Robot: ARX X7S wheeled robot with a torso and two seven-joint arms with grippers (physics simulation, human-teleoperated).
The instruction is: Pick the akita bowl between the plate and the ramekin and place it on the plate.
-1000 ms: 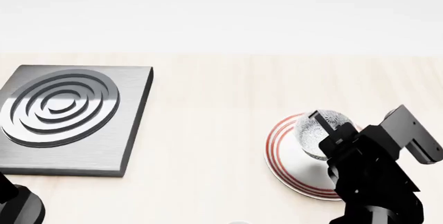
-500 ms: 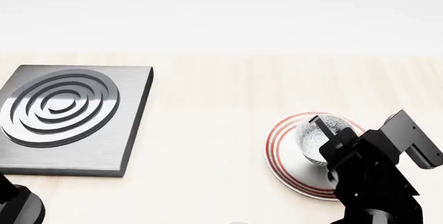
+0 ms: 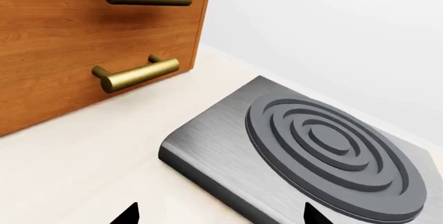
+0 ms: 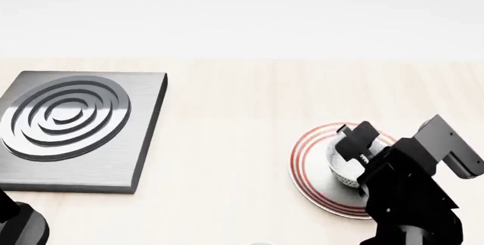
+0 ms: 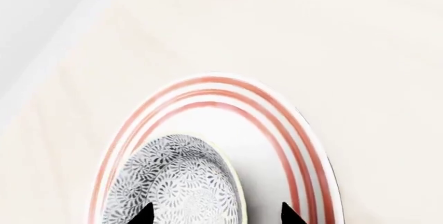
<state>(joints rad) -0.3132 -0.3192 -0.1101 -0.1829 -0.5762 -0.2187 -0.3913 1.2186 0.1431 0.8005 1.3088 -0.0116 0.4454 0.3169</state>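
Note:
The akita bowl (image 4: 343,168), grey-and-white speckled, rests on the plate (image 4: 306,165), a white plate with red rings at the near right of the table. My right gripper (image 4: 352,152) hovers just over it, open. In the right wrist view one fingertip (image 5: 143,214) lies over the akita bowl (image 5: 180,187) and the other over the bare plate (image 5: 266,146), so the right gripper (image 5: 216,217) straddles the bowl's rim without clamping it. My left gripper (image 3: 218,218) is open over bare tabletop, holding nothing. The ramekin is out of view.
A grey square slab (image 4: 76,129) with raised concentric rings lies at the left, close to the left gripper; the same slab (image 3: 312,146) fills the left wrist view. A wooden cabinet (image 3: 83,32) with brass handles stands to the left of it in that view. A pale wall backs the table.
The right gripper lowered the bowl onto the plate, then its fingers spread apart and let go. The left arm has not moved.

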